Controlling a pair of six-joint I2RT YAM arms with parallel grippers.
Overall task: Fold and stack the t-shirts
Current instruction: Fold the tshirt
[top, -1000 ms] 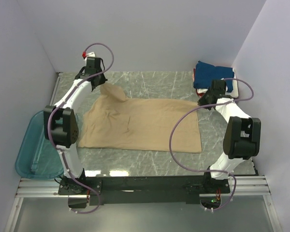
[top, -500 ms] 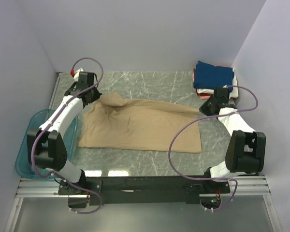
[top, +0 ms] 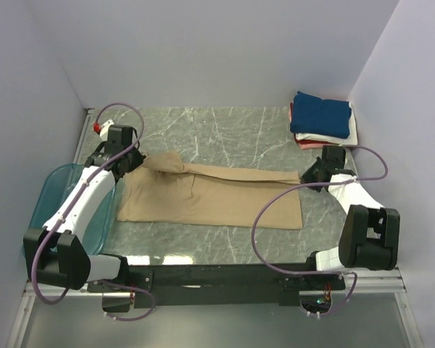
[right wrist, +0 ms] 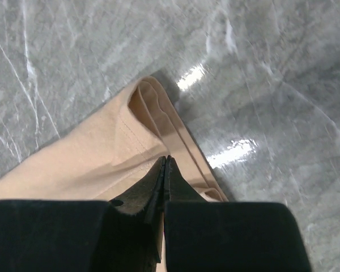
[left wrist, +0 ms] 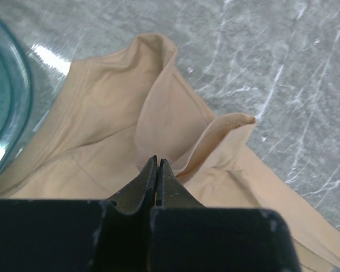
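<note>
**A:** where's the tan t-shirt (top: 217, 199) at now?

**B:** spread on the tabletop (top: 232, 134), out beside the folded stack (top: 322, 119) and a bit nearer the arms. A second ago its back edge was lifted up level with that stack. Now both arms have dragged it over the body, so I'd say the first long fold is about half laid

**A:** still gripped?

**B:** yep. The right gripper (right wrist: 165, 161) is clenched on the hem corner just in front of the stack, and the left gripper (left wrist: 157, 163) is pinching the bunched cloth at the end farthest from it. The tub (top: 54, 210) sits beyond that end
</note>
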